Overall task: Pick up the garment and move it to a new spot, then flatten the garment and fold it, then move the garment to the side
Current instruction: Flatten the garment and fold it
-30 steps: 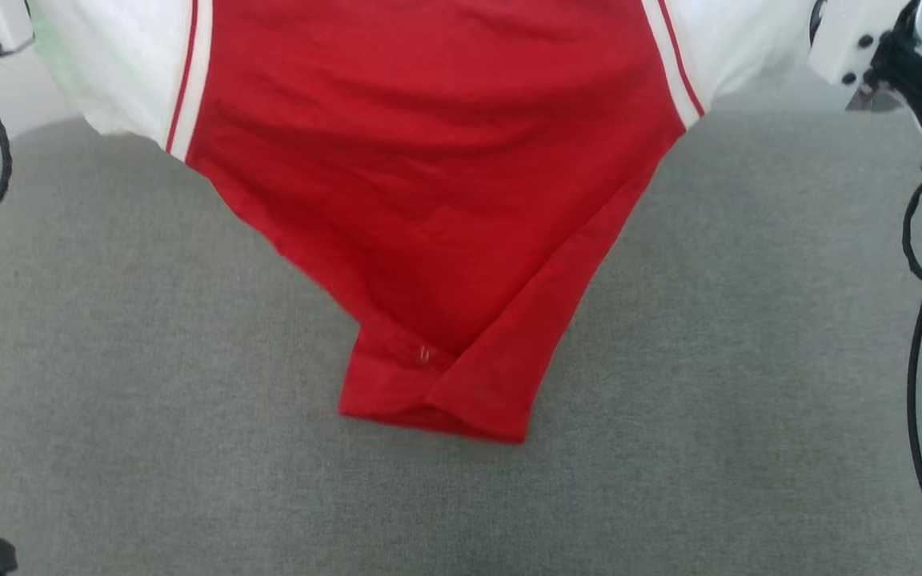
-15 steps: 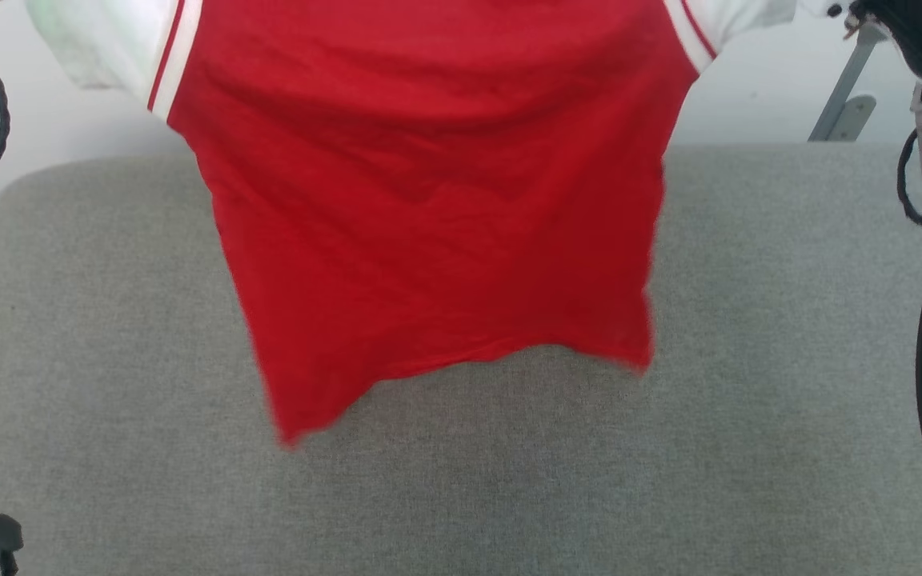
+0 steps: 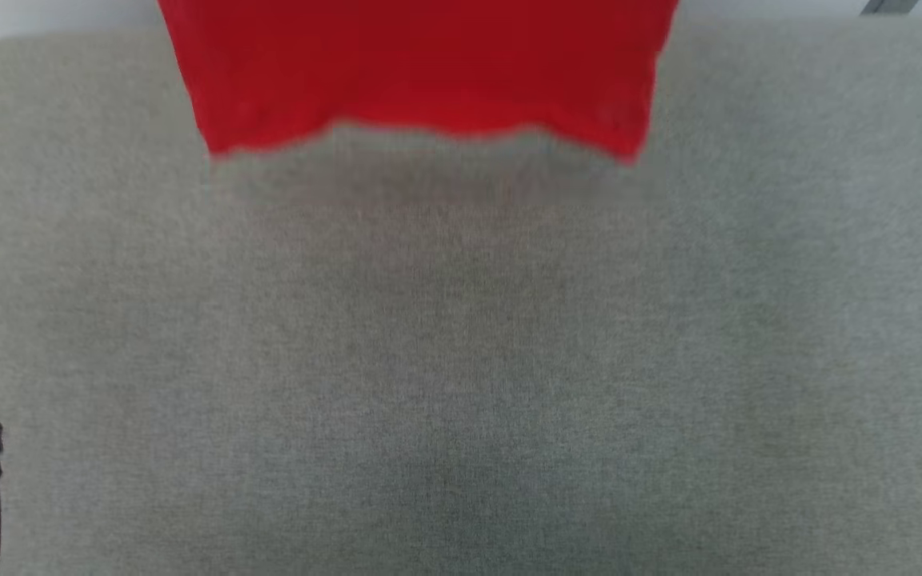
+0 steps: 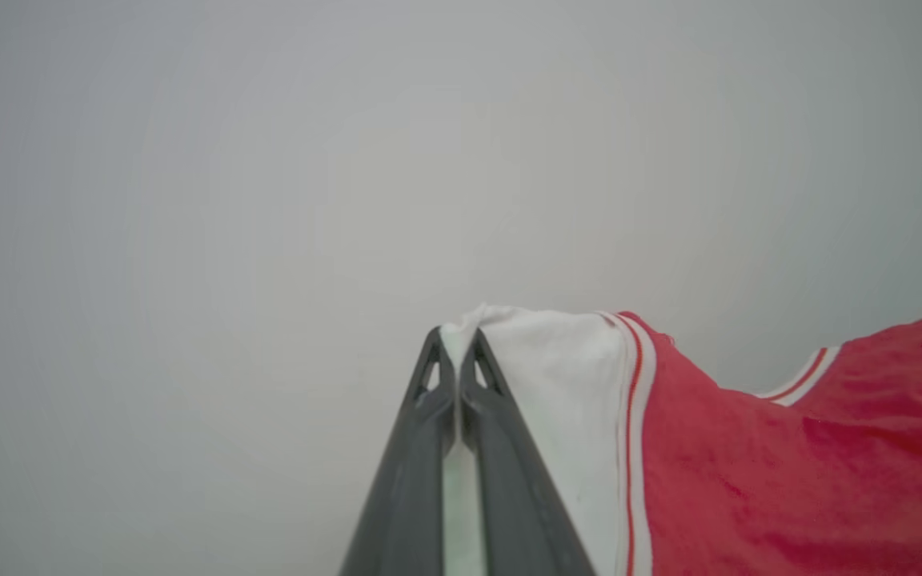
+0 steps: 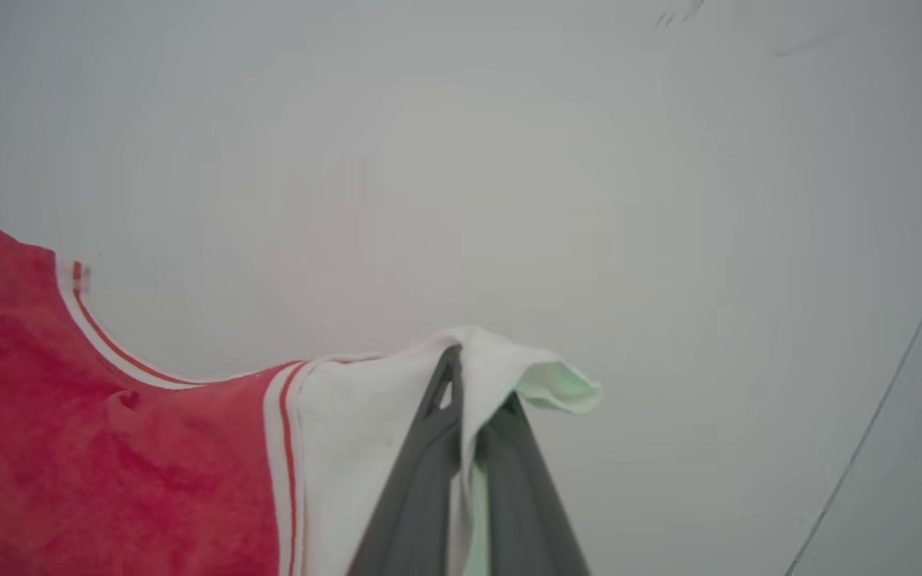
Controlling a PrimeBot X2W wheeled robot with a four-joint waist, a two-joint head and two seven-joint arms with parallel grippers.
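Here, left gripper and right gripper each clamp the garment, hung mid-move above the cushion; laying it flat likely comes next.

The red shirt hangs spread wide in the air, held up by its two white sleeves, each trimmed with red-and-white stripes. Its wavy, blurred bottom hem hangs over the grey tabletop near the far edge.
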